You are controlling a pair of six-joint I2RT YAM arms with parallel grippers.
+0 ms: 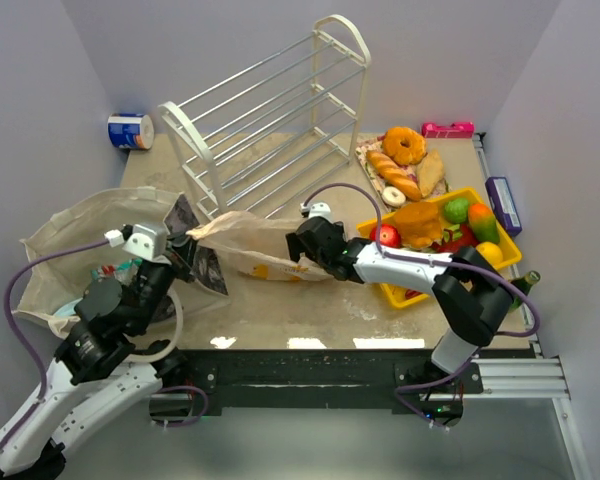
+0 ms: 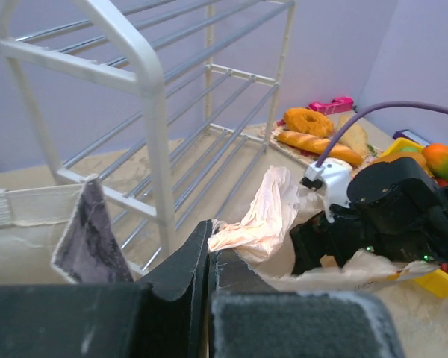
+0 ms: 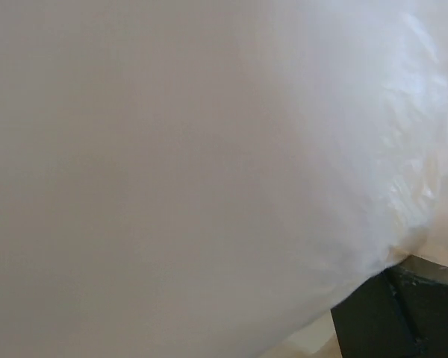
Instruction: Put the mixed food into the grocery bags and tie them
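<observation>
Near left of the desk: left gripper (image 1: 188, 243) pressed together, pinching one end of the peach-pink plastic bag (image 1: 255, 250). Just beside it, along the left edge, beige cloth tote (image 1: 65, 250), slumped with its mouth open and its dark printed flap (image 1: 208, 268) next to the fingers. Inside mostly hidden by folds and the arm, contents not readable.

Middle of the desk: plastic bag lying stretched between the two arms. A yellow-orange patch shows through the film, nothing else legible inside. Right gripper (image 1: 298, 246) at the bag's other end, against the film. Spread wide open.

Right edge: yellow tray (image 1: 392, 293) holding a red apple (image 1: 385, 236), brown-orange packet (image 1: 420, 222), green fruit (image 1: 456, 209), orange-green fruit (image 1: 483, 222), yellow fruit (image 1: 492, 252) and, among them, the red lobster (image 1: 458, 240). Behind the tray, bread loaves (image 1: 398, 178) and donut (image 1: 404, 145).

Farther back: white wire rack (image 1: 270, 110) standing upright, blue can (image 1: 130, 131) in the far left corner, pink object (image 1: 447, 129) in the far right.

Only in the left wrist view: dark fingers (image 2: 179, 291) shut on a crumpled twist of film (image 2: 257, 216), with the black right gripper (image 2: 308, 242) beyond it.

Only in the right wrist view: pale film filling the lens, one dark finger (image 3: 403, 313) at the lower right, the other covered.

Only from overhead: tote and tray seen whole.
</observation>
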